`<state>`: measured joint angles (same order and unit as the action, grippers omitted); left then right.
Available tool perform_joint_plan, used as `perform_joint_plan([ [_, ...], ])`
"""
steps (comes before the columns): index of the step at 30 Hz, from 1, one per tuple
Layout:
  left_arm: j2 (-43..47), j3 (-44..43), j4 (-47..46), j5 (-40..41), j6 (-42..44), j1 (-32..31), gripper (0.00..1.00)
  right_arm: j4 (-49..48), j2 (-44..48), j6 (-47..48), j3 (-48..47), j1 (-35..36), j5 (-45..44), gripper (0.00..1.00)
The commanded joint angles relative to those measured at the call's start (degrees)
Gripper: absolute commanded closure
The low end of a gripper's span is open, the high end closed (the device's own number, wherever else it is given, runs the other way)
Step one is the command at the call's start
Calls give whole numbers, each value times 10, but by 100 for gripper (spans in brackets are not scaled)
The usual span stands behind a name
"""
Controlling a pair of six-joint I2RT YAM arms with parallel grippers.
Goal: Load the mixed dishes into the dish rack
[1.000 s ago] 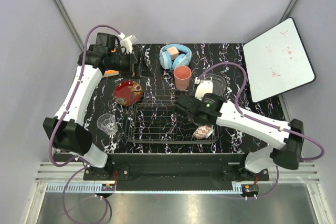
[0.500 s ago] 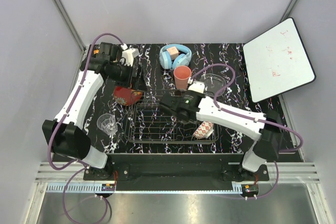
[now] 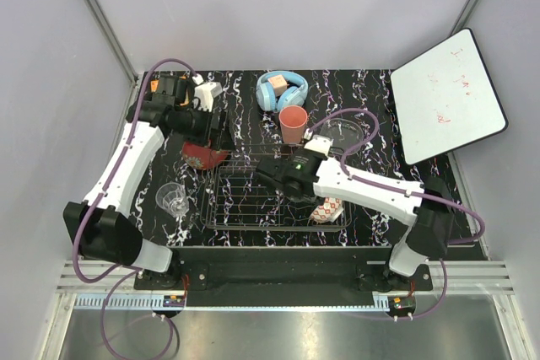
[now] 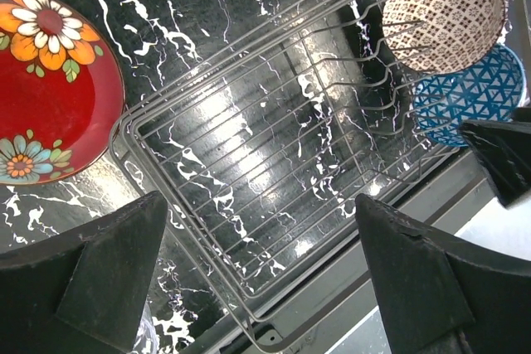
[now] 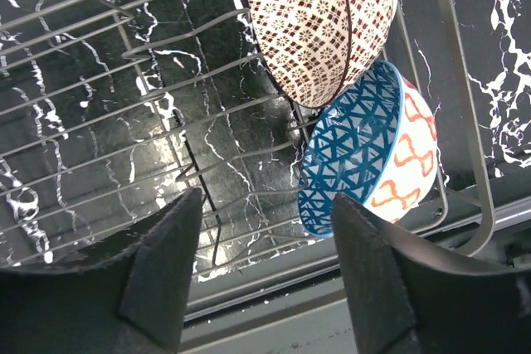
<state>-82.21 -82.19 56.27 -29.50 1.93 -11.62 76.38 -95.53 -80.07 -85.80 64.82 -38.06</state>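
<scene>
So, partly done: two in, the rest still out. Far left, the glass tumbler (image 3: pixel 173 198) stands on the table (image 3: pixel 371 90) beside the rack's left end, not loaded. Just behind it the red flowered dish (image 4: pixel 50 97) lies flat on the table, touching or almost touching the rack's left corner, also not loaded. The left gripper (image 4: pixel 259 205) hangs above that corner, fingers spread wide, nothing between them. The dish rack (image 3: pixel 253 196) is mostly bare wire through its left and middle. The right gripper (image 5: pixel 264 205) sits low over the rack, fingers apart and empty. At the rack's right end the beige-brown patterned bowl (image 5: pixel 319 22) and the blue-patterned bowl (image 5: pixel 365 155) stand on edge in the tines, one against the other; those count as loaded. Behind the rack the salmon-pink cup (image 3: pixel 293 124) is upright on the table, and further right the clear glass dish (image 3: pixel 353 134) lies half under a cable; both are left to do. My guess is four pieces remain, and the red dish is nearest the left gripper.
</scene>
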Motion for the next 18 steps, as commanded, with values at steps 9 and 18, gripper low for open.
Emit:
perform_joint_plan([
  [9,-22,5,-31,117,-1,-64,1,165,120,25,68,0,11,23],
  [18,-155,-122,-40,126,54,-109,1,164,133,19,108,-2,18,22],
])
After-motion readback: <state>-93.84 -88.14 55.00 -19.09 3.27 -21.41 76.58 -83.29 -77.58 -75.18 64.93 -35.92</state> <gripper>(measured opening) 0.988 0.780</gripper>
